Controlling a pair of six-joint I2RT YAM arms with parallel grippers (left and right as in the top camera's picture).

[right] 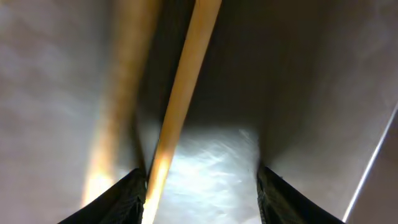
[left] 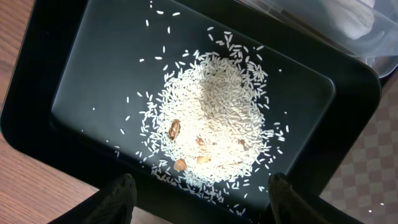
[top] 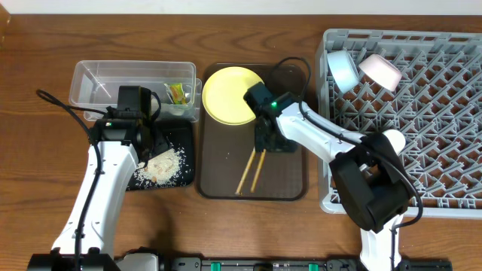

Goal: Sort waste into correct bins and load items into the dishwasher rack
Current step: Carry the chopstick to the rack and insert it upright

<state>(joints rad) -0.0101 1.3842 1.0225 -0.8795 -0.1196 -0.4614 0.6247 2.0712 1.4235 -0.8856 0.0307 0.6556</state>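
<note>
Your overhead camera looks straight down on the whole table [top: 30, 45], taking in everything at a distance. Your left wrist camera faces down from close above the black tray [left: 99, 56] and its rice pile [left: 211, 106], which the overhead view shows small at centre left. Your right wrist camera sits very near the chopsticks [right: 180, 106], so close they blur; the overhead view shows them lying on the brown tray [top: 218, 165] at centre.

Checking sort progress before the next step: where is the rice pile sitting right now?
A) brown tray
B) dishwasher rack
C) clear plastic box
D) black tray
D: the left wrist view shows the rice pile heaped on the floor of the black tray, and the overhead view shows the same.
</note>
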